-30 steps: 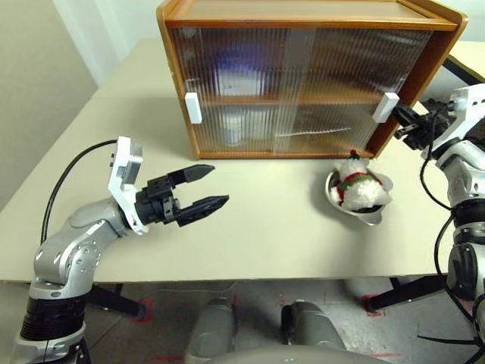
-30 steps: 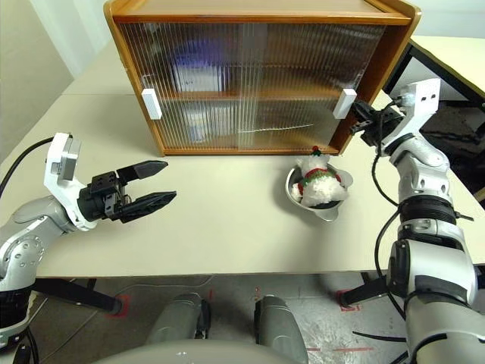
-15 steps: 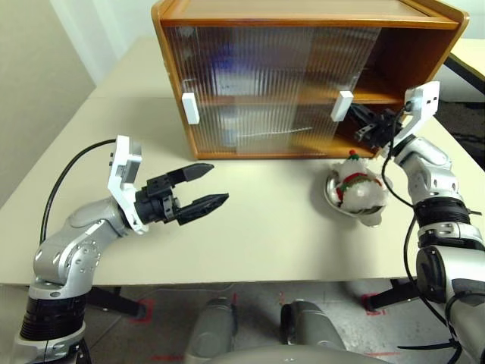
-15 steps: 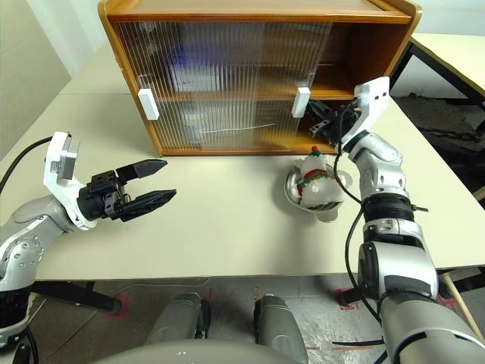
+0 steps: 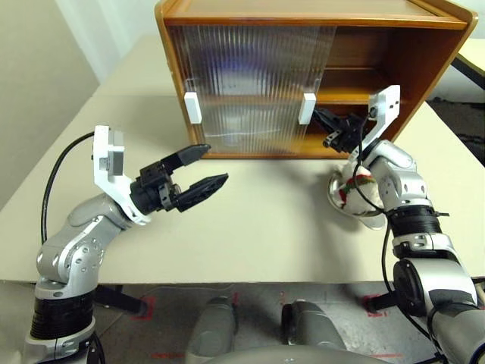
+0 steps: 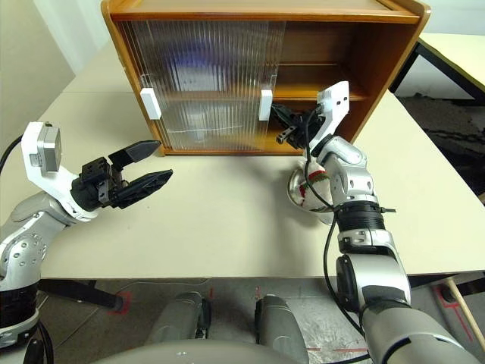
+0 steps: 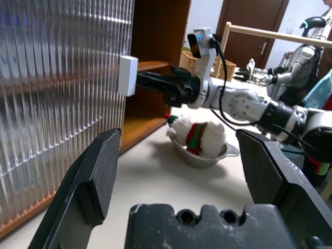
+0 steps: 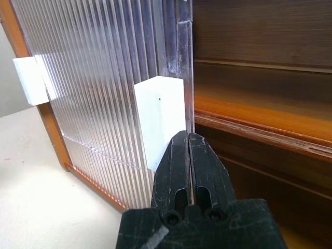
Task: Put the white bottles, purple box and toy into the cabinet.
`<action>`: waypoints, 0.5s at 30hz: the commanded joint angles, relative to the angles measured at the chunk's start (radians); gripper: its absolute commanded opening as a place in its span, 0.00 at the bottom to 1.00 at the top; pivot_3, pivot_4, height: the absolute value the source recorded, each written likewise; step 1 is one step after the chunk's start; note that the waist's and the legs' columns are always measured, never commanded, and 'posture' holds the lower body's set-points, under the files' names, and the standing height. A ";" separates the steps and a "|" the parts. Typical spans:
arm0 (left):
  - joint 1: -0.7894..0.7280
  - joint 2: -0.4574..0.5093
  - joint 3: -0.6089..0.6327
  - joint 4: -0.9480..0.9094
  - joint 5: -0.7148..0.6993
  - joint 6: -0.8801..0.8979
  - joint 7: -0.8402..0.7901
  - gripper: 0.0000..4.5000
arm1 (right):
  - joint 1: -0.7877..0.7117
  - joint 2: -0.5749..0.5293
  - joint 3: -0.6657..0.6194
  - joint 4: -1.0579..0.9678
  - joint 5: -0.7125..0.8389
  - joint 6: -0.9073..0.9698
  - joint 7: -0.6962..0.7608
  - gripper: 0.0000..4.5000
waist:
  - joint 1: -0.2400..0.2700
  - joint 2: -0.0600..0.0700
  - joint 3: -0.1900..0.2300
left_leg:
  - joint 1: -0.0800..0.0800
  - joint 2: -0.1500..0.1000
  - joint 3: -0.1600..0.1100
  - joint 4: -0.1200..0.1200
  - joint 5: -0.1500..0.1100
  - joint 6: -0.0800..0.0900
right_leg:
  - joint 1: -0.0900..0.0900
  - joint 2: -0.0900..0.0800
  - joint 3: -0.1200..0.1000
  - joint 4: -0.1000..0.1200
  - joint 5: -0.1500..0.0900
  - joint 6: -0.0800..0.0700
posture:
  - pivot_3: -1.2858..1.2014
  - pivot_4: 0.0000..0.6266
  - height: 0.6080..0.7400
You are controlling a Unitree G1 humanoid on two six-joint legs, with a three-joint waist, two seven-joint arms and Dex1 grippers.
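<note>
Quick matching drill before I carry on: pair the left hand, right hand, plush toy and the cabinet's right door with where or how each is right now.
Things:
1. left hand
2. right hand
3. plush toy
4. right sliding door

States:
A. lying in a steel bowl on the table
B. shut, tips against the white door handle
C. open, holding nothing, above the table
D. slid left, leaving the cabinet's right side open

Pairs: 1-C, 2-B, 3-A, 4-D
</note>
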 commanded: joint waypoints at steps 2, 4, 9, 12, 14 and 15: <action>-0.003 0.008 -0.001 0.008 0.000 -0.011 -0.003 1.00 | 0.040 -0.045 -0.017 -0.118 0.017 0.087 -0.038 0.01 | 0.001 0.001 0.001 | 0.000 0.000 -0.001 0.000 0.000 0.000 | 0.000 0.000 -0.001 0.000 -0.001 0.000 | 0.62 0.06 1.00; -0.002 0.009 -0.004 0.012 0.003 -0.016 -0.005 1.00 | 0.052 -0.089 -0.040 -0.143 0.024 0.121 -0.044 0.11 | 0.003 0.001 0.002 | -0.001 0.000 -0.001 0.000 0.000 0.001 | -0.001 0.000 -0.001 0.000 -0.002 -0.001 | 0.62 0.06 1.00; 0.002 0.010 -0.008 0.020 0.006 -0.026 -0.013 1.00 | 0.080 -0.300 -0.102 -0.177 0.064 0.278 0.019 0.49 | 0.016 0.002 0.005 | -0.003 -0.001 -0.003 0.000 0.000 0.001 | -0.001 -0.001 -0.003 -0.001 -0.003 0.000 | 0.61 0.07 1.00; 0.002 0.010 -0.016 0.033 0.014 -0.038 -0.022 1.00 | 0.080 -0.407 -0.123 -0.193 0.116 0.429 0.065 0.74 | 0.019 0.002 0.007 | -0.004 -0.001 -0.003 0.000 0.000 0.002 | 0.000 -0.001 -0.002 -0.003 -0.005 -0.002 | 0.61 0.07 1.00; -0.002 0.010 -0.022 0.041 0.017 -0.044 -0.027 1.00 | 0.103 -0.505 -0.089 -0.225 0.142 0.572 0.147 0.89 | 0.013 0.002 0.008 | -0.003 -0.001 -0.003 0.000 0.000 0.002 | 0.000 0.000 -0.002 -0.003 -0.006 -0.002 | 0.60 0.07 1.00; -0.005 0.011 -0.025 0.044 0.018 -0.046 -0.030 1.00 | 0.113 -0.543 -0.077 -0.245 0.154 0.637 0.172 0.98 | 0.012 0.002 0.008 | -0.003 -0.001 -0.003 0.000 0.000 0.002 | 0.000 0.000 -0.002 -0.003 -0.007 -0.001 | 0.60 0.07 1.00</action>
